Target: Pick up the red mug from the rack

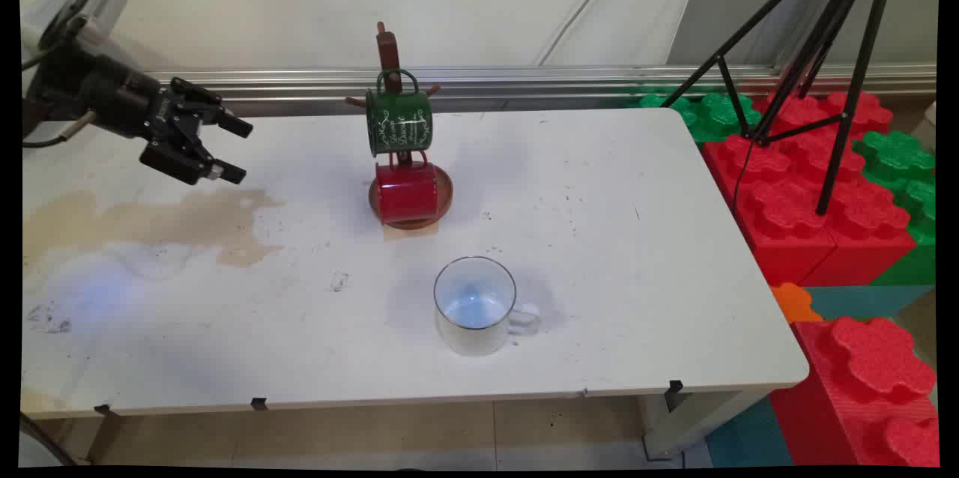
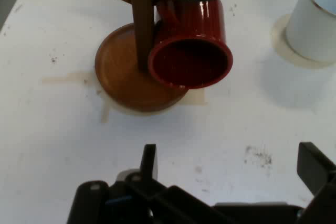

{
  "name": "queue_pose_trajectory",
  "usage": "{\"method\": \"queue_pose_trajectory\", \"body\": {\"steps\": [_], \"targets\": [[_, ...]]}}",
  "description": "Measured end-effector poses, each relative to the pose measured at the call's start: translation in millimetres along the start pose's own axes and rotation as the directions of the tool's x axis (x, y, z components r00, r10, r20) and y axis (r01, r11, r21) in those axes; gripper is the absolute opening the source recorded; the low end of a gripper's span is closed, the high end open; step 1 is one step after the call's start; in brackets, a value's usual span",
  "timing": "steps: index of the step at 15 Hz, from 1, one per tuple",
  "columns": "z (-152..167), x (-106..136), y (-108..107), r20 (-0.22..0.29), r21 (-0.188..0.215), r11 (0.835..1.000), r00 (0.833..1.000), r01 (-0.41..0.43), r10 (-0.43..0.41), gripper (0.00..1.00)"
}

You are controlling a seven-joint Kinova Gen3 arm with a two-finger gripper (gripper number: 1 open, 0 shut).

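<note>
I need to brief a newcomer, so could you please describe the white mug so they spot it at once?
On the white table, nearer the front edge than the wooden mug tree, the white mug stands upright alone. The green mug and red mug hang from the tree.

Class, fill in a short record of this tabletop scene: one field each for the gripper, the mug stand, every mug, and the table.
gripper: open, empty, raised above the table's left side, apart from all mugs
mug tree: wooden, upright on a round base, at the table's far middle
green mug: hangs on an upper peg
red mug: hangs on a lower peg, just above the base
white mug: stands upright on the table, nearer the front, empty
table: white, brown stain at left
</note>
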Motion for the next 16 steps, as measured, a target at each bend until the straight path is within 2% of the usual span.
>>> {"method": "queue_pose_trajectory", "body": {"steps": [9,16], "targets": [[39,7,14,-0.044,-0.033,0.999,0.998,0.033,-0.035,1.00],[70,5,20,-0.044,-0.046,0.998,0.998,0.051,-0.054,1.00]]}}
